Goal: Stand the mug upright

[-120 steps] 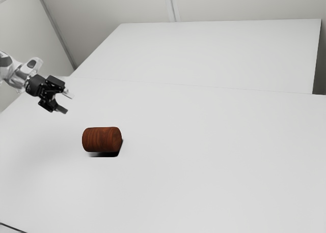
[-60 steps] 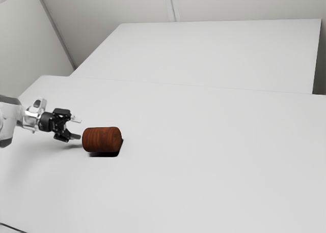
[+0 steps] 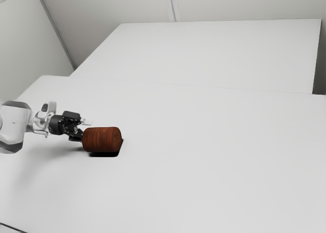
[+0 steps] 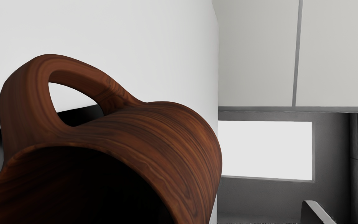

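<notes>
Lying on its side on the white table [image 3: 204,156], the brown wooden mug [image 3: 102,140] has its open end toward the gripper [image 3: 84,129]. The gripper is open at that end, one finger above the mug's rim level and the lower one partly hidden at the rim. In the wrist view the mug [image 4: 166,140] shows its dark mouth and its handle [image 4: 23,99], which stands out sideways from the body. At the wrist view's bottom edge, the gripper [image 4: 179,217] has one fingertip [image 4: 314,213] outside the mug; the other is hidden.
A second white surface [image 3: 214,55] lies beyond the table in the exterior view. Pale wall panels [image 4: 259,56] and a bright rectangular panel [image 4: 266,149] are in the background of the wrist view.
My hand has come down and toward the exterior view's right, reaching the mug's open end. The mug has not visibly moved.
</notes>
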You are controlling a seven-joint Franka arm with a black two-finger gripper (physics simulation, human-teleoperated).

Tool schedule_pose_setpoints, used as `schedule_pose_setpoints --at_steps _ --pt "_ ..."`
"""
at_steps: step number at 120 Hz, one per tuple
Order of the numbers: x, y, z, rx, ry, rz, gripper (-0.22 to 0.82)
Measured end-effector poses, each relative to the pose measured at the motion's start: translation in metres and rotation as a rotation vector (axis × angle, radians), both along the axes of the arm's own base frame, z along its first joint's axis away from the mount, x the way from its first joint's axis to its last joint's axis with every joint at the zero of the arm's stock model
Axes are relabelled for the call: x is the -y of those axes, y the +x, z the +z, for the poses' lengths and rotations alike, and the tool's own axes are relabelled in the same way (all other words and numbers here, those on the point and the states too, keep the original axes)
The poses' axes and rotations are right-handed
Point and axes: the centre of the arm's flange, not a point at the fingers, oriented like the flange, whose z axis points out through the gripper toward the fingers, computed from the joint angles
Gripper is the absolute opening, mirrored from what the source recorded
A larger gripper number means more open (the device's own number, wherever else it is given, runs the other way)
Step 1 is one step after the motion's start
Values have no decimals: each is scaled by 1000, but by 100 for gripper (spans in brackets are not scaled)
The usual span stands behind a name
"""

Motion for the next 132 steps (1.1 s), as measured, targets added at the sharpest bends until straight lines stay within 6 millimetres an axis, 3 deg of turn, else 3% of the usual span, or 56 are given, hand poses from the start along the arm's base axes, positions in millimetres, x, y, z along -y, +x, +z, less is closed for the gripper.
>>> schedule_pose_setpoints --at_steps 10,21,44,53,70,85,96,110,132 --pt "-1 -1 1 13 2 -4 11" --pt "0 0 3 28 5 -8 -1" --pt "3 1 3 47 6 -21 -13" --pt "6 3 12 69 8 -29 -14" --pt "15 4 46 135 -6 -42 -17" --pt "61 19 108 204 87 -154 -17" --pt "87 24 145 204 252 -256 -18" --pt "106 37 183 178 551 -385 -18" --pt "160 62 205 134 990 -565 -18"
